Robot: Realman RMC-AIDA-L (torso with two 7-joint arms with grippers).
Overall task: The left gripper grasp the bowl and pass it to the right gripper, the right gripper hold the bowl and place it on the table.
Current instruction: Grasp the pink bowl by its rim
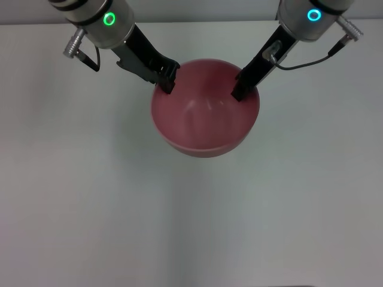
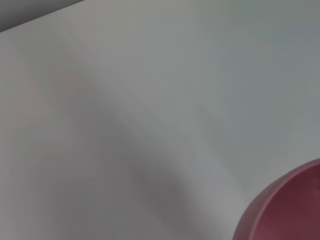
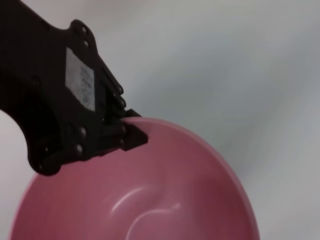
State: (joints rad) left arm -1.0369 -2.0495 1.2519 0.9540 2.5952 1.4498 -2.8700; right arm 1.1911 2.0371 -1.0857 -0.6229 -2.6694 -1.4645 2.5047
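Note:
The pink bowl (image 1: pixel 205 116) hangs tilted above the white table (image 1: pixel 90 197), its opening toward the head camera. My left gripper (image 1: pixel 166 82), on the green-ringed arm, is shut on the bowl's left rim. The right wrist view shows another clamp close up: the right gripper pinching the rim of the bowl (image 3: pixel 165 200). My right gripper (image 1: pixel 239 91), on the cyan-ringed arm, reaches down to the bowl's right rim and overlaps it. A small part of the bowl (image 2: pixel 287 210) shows in the left wrist view.
Plain white tabletop lies all around and below the bowl, with a soft shadow under it. The table's far edge (image 1: pixel 197 23) runs behind both arms. A thin dark cable (image 1: pixel 305 63) loops beside the right wrist.

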